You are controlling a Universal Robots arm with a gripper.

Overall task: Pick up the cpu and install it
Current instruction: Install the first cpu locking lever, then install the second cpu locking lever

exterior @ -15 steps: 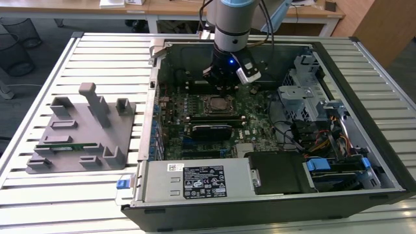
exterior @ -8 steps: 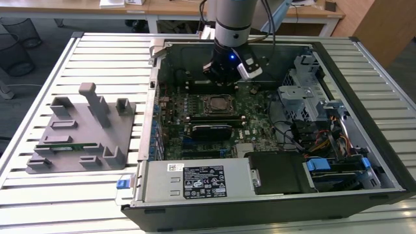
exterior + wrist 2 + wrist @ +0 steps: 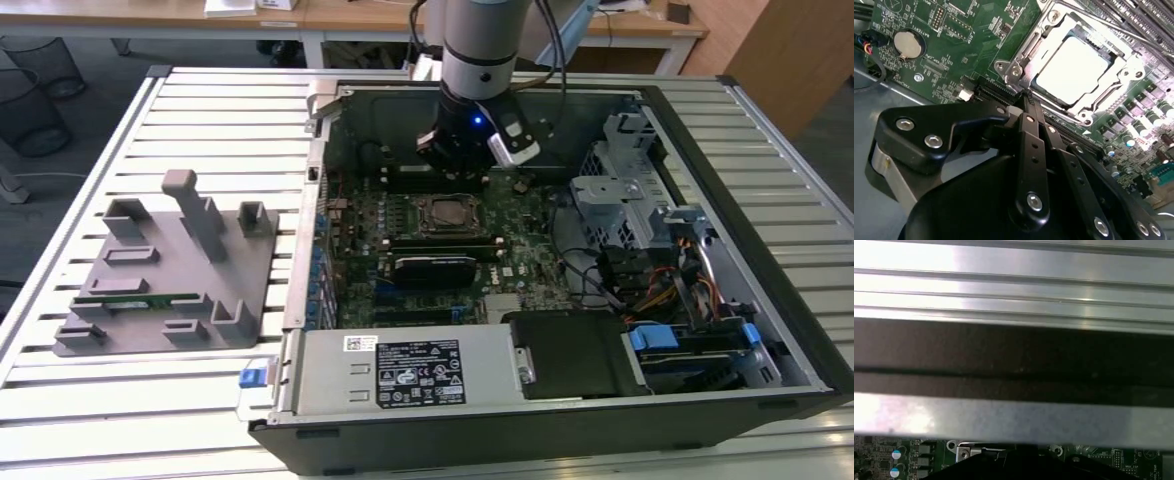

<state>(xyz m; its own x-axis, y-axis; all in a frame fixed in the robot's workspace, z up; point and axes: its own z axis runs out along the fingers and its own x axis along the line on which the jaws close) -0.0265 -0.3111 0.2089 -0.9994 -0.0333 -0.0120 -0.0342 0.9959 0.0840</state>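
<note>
socket [image 3: 445, 211] open above (drive cage [image 3: 627, 200] beside)

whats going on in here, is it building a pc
A robot arm is working inside an open computer case lying on a slatted table. The tool hangs just above the motherboard, its fingers closed together with nothing between them. In the second wrist view the cpu already sits in the socket, whose frame looks open.

Overhead exterior; wrist views close, perhaps motherboard-level [image 3: 954, 45].
</note>
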